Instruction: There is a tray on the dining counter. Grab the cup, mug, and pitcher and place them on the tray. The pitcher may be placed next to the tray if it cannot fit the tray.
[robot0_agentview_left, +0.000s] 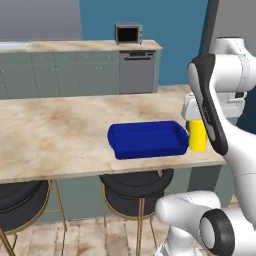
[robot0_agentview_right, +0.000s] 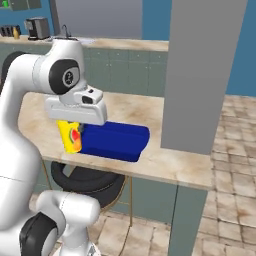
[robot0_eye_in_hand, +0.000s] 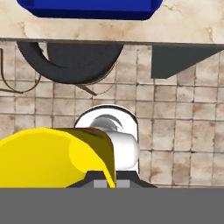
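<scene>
1. The gripper (robot0_agentview_right: 75, 131) was clamped tight on the cup (robot0_agentview_right: 70, 136), carrying it just beside the tray's right end, at the near edge of the dining counter (robot0_agentview_left: 55, 132). Whether the cup touched the slab could not be told.
2. The cup was a plain yellow tumbler without a handle; in the right base view a red-orange mark showed on its side, under the white hand. In the left base view it (robot0_agentview_left: 197, 135) appeared as a smooth yellow cylinder, partly hidden behind the arm.
3. In the hand view the cup (robot0_eye_in_hand: 48, 157) loomed large at lower left, its open mouth tilted toward the camera, yellow inside and darker olive along the outer wall.
4. The tray (robot0_agentview_left: 147, 139) was deep blue, rectangular with rounded corners and a low raised rim, with nothing in it, sitting on the beige marbled slab near its front edge.
5. Black round stools (robot0_agentview_left: 135, 187) with thin brass legs stood under the counter's overhang.
6. A microwave (robot0_agentview_left: 128, 34) sat on the far cabinet counter.
</scene>
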